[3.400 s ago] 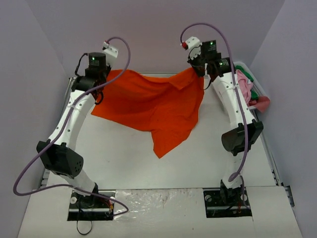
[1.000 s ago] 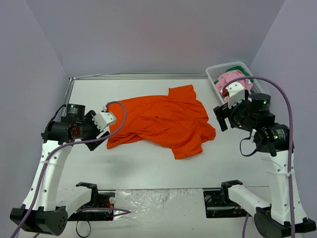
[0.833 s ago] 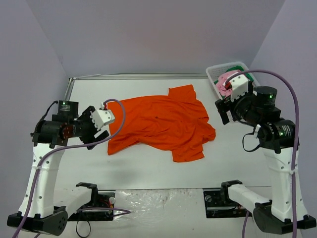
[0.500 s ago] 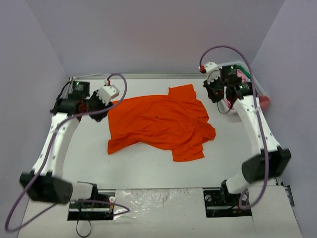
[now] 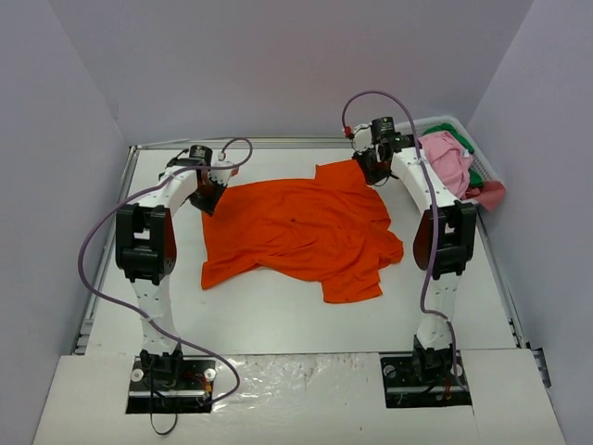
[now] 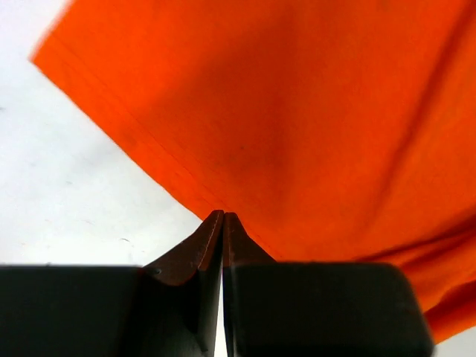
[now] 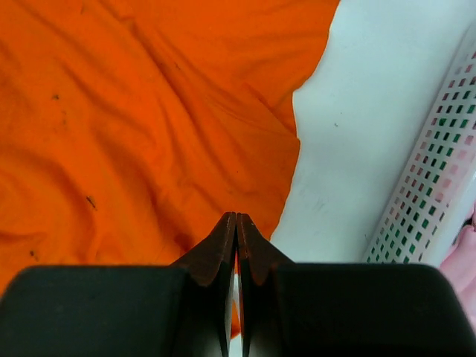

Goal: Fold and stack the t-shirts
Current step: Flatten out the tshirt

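Observation:
The bright orange t-shirt (image 5: 296, 227) lies spread and creased on the white table, with one part folded under at the lower right. My left gripper (image 5: 208, 193) is at its upper left corner. In the left wrist view the jaws (image 6: 223, 216) are closed right at the shirt's edge (image 6: 297, 111). My right gripper (image 5: 369, 171) is at the shirt's upper right corner. In the right wrist view the jaws (image 7: 236, 217) are closed over the orange cloth (image 7: 134, 111) near its edge. A pink shirt (image 5: 449, 156) and a green one (image 5: 475, 172) lie in the basket.
The white slotted basket (image 5: 435, 121) stands at the back right, just right of my right gripper, and its wall shows in the right wrist view (image 7: 439, 193). Grey walls close in the table on three sides. Cables loop from both arms.
Both arms have swung from the table's sides to the shirt's far corners, and both grippers are now coming down shut above its edge. The shirt lies as it did a second ago.

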Action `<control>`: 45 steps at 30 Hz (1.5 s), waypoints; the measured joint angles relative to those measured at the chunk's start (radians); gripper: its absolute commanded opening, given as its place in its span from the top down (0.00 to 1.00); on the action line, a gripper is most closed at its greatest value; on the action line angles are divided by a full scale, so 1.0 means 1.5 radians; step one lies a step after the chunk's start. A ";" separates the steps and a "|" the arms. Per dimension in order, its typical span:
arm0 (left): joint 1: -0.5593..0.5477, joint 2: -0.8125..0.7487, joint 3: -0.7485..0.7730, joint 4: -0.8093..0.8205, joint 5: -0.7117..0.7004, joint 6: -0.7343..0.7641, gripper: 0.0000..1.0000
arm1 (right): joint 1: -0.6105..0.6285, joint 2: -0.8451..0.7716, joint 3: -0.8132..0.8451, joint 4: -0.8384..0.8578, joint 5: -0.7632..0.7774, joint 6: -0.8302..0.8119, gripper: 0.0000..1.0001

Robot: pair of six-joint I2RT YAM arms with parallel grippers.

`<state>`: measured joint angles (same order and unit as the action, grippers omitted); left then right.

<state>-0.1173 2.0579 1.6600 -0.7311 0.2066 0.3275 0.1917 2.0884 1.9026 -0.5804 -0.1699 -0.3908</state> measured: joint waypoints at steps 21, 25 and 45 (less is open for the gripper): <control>0.000 0.108 0.100 0.009 -0.021 -0.053 0.98 | 0.008 0.210 0.111 0.006 0.018 0.002 1.00; 0.000 0.112 0.106 0.002 -0.024 -0.060 0.98 | 0.009 0.227 0.128 0.008 0.018 0.001 1.00; 0.000 0.394 0.590 -0.102 -0.162 -0.059 0.98 | 0.009 0.415 0.414 0.066 0.084 0.016 1.00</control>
<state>-0.1173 2.6492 2.5446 -0.8845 -0.0360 0.2386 0.2047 2.7110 2.5237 -0.4808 -0.0433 -0.3672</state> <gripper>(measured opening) 0.027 0.001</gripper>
